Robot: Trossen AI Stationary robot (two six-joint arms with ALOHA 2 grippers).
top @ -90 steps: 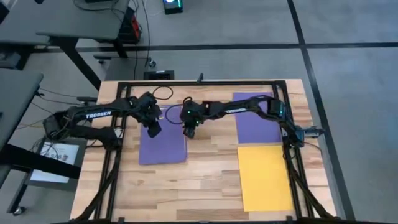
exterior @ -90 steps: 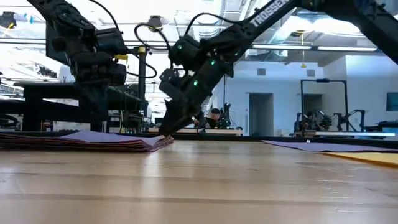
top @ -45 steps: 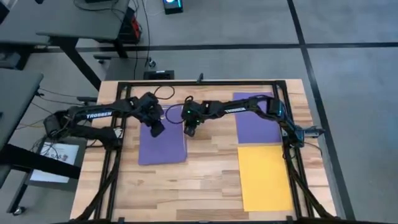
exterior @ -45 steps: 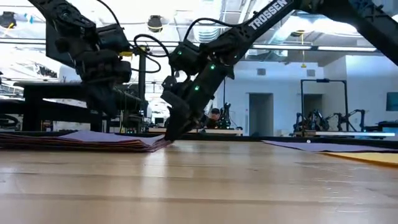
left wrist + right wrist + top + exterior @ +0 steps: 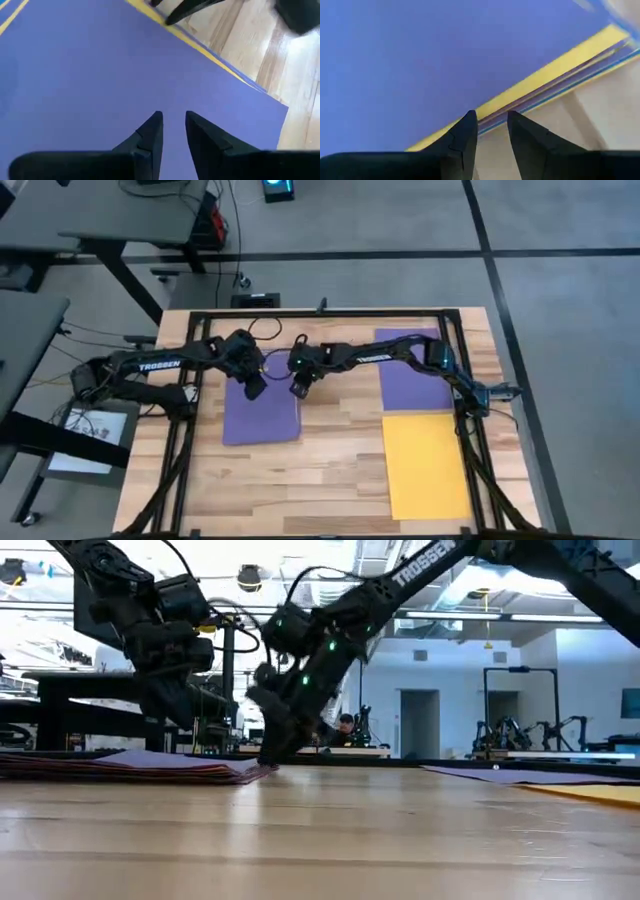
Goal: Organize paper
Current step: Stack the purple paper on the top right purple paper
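— Paper [image 5: 262, 412] like this is light, thin and floppy, I judge; the sheets look slick enough to slide on one another. How would you take one?

— By the edge. My right hand [image 5: 298, 387] sits at the stack's right edge near its far corner, fingers a narrow gap apart with nothing between them, over the fanned yellow and blue edges [image 5: 555, 67]. My left hand [image 5: 254, 387] hovers over the purple top sheet, also narrowly parted and empty.

— Where does the stack lie?

— Left-centre on the worktop [image 5: 330, 470], flat, its long axis running from the far side towards the near side. A single purple sheet [image 5: 412, 372] and a yellow sheet [image 5: 426, 465] lie the same way on the right.
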